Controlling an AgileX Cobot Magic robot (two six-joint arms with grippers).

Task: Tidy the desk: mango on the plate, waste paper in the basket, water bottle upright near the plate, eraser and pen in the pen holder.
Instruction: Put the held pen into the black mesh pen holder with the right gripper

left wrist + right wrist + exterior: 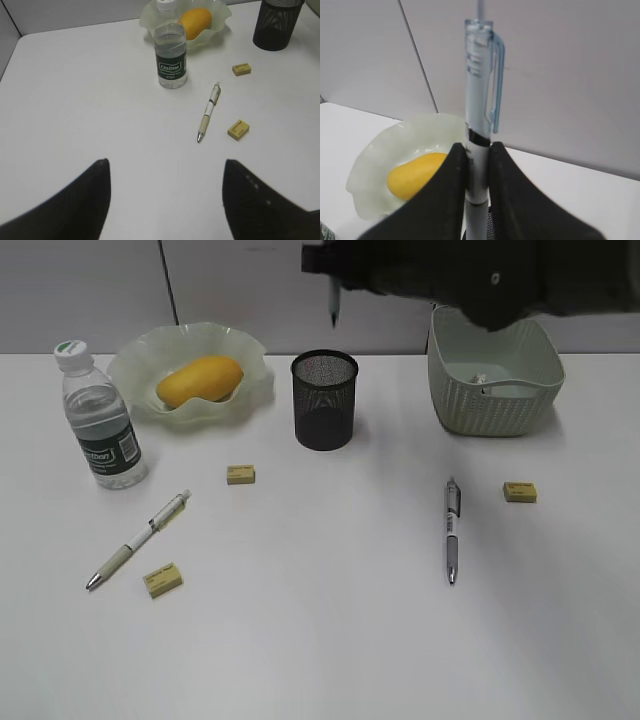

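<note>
1. The right gripper [478, 165] is clamped on a clear blue-clipped pen [479, 90], holding it upright above the black mesh pen holder [325, 400]; in the exterior view the pen's tip hangs just over the holder's rim.
2. The left gripper [165, 200] hovers over bare table [75, 100] with its jaws spread and nothing between them.
3. The mango [200, 380] lies in the wavy-rimmed plate [135, 355], and the water bottle [100, 420] stands upright just beside the plate.
4. A scrap of waste paper [481, 379] sits inside the basket [495, 405].
5. On the table lie a cream pen [140, 538], a grey pen [452, 530] and three yellow erasers [241, 474] [163, 580] [520, 491].
</note>
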